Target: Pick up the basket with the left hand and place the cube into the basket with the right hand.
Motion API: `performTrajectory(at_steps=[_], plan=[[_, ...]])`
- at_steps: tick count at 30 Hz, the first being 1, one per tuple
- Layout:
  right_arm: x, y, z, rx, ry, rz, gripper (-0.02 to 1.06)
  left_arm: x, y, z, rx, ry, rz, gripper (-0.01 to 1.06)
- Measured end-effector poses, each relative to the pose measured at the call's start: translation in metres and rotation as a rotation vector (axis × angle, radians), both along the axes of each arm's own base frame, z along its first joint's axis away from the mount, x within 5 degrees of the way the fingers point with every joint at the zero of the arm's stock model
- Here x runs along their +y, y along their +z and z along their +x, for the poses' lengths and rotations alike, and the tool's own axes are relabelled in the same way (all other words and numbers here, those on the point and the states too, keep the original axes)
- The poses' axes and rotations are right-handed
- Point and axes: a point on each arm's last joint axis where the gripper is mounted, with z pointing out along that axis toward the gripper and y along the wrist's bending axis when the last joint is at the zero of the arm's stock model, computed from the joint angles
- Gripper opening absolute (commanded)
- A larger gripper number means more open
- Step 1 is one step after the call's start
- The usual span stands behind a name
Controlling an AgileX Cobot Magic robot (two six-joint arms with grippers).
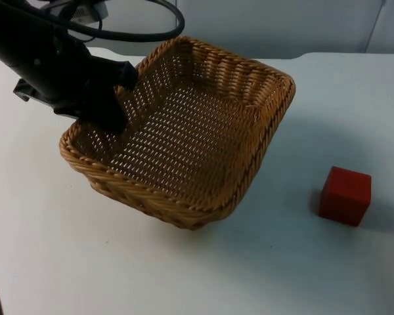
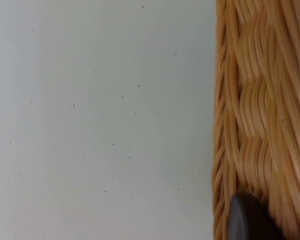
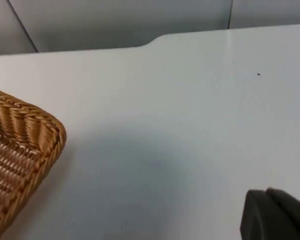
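A woven wicker basket (image 1: 184, 213) hangs tilted a little above the white table, with its shadow under its near side. My left gripper (image 1: 118, 105) is shut on the basket's left rim, one finger inside and one outside. In the left wrist view the basket's wall (image 2: 260, 100) runs right by a black fingertip (image 2: 247, 220). A red cube (image 1: 345, 195) sits on the table to the right of the basket, apart from it. My right gripper (image 3: 275, 217) hovers over bare table, with a corner of the basket (image 3: 30, 130) off to its side.
The grey partition wall (image 1: 282, 23) closes the table at the back. Bare white table top (image 1: 65, 262) lies in front of the basket and around the cube.
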Motion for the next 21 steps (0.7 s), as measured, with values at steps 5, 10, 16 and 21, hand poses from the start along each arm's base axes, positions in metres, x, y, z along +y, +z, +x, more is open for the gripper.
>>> performTrajectory(at_steps=[5, 10, 16, 21], plan=[[0.003, -0.029, 0.050, 0.109, 0.142, -0.187, 0.00, 0.000, 0.000, 0.000, -0.004, 0.001, 0.000, 0.00], [0.005, -0.076, 0.069, 0.282, 0.216, -0.251, 0.02, 0.000, 0.000, 0.001, -0.019, -0.007, 0.006, 0.00], [0.023, -0.118, 0.073, 0.457, 0.303, -0.273, 0.50, 0.001, 0.000, 0.002, -0.028, -0.009, 0.009, 0.00], [0.055, -0.125, 0.069, 0.468, 0.391, -0.285, 0.74, 0.001, 0.000, 0.003, -0.038, -0.005, 0.012, 0.00]])
